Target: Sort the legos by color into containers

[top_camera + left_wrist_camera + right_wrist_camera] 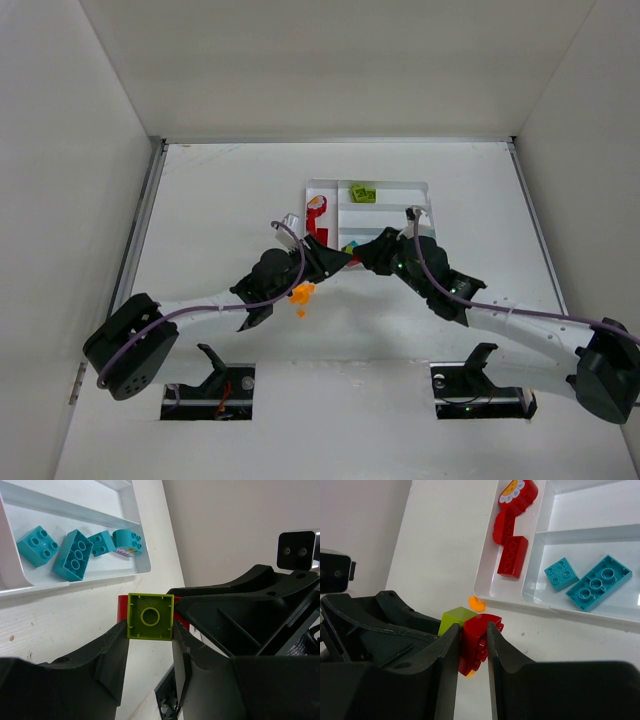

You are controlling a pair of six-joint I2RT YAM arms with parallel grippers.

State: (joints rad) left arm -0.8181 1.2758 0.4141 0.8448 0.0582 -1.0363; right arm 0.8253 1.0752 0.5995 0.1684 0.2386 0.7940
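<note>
Just in front of the tray (481,587), the left gripper (149,639) pinches a green brick (150,616) and the right gripper (472,636) pinches the red brick (479,626) stuck to it. The step looks like separating them; next, pull straight apart without losing either grip
</note>
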